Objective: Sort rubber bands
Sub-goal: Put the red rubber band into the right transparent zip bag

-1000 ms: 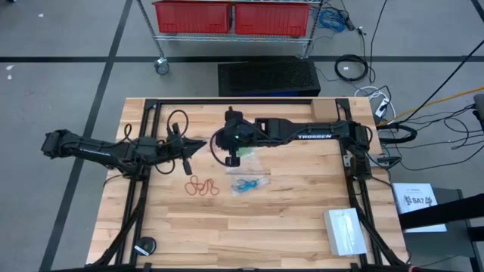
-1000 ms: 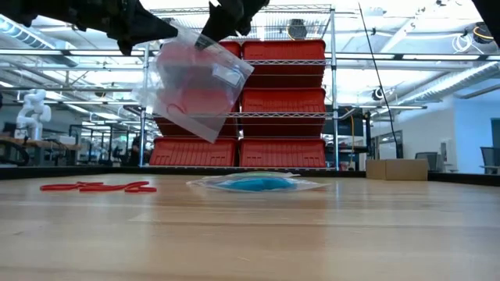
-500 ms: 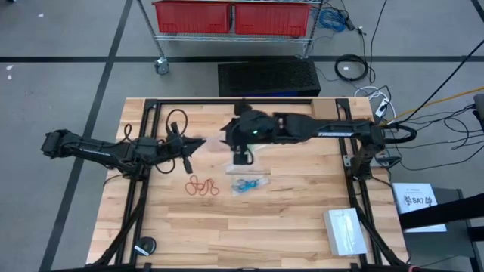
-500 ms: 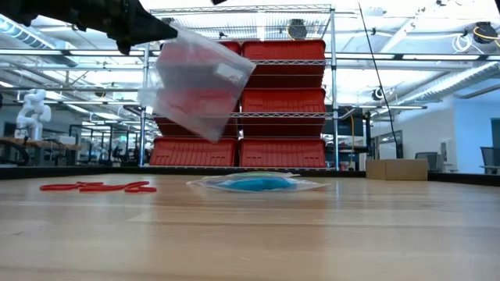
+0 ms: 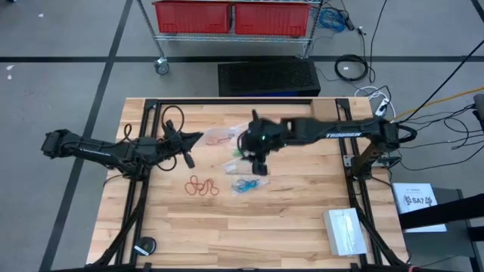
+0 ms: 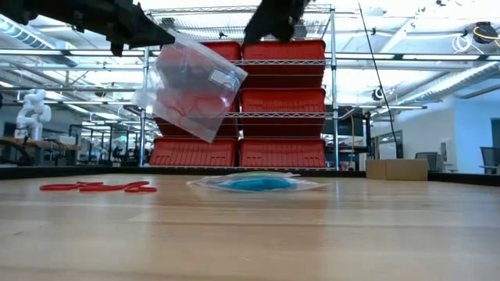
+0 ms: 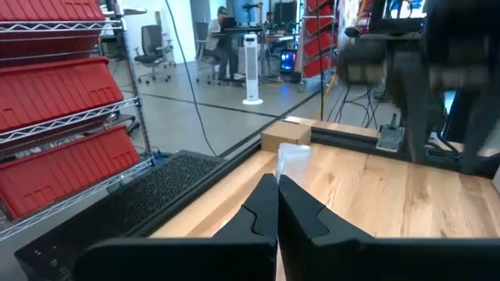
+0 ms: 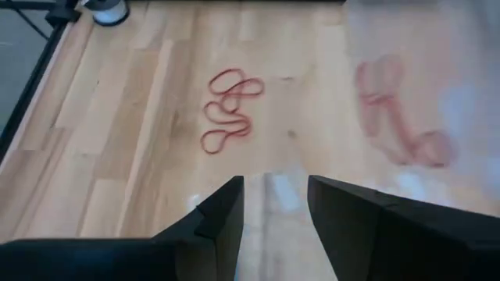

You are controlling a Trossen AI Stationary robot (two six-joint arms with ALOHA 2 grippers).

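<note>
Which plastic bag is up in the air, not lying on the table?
The clear bag with red bands inside, held up by the left gripper. The bag of blue bands and the empty bags lie flat on the table.

A clear glossy plastic bag (image 6: pixel 194 90) hangs above the matt, planked wooden table (image 5: pixel 287 227).

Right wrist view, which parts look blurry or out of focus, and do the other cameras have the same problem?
Right wrist view: the loose red bands are sharp; the bag is a hazy, out-of-focus veil, the red bands inside it smeared. Left wrist view: the right arm is blurred. Low view: the held bag is fairly crisp against bright backlight. High view: evenly lit, no glare.
</note>
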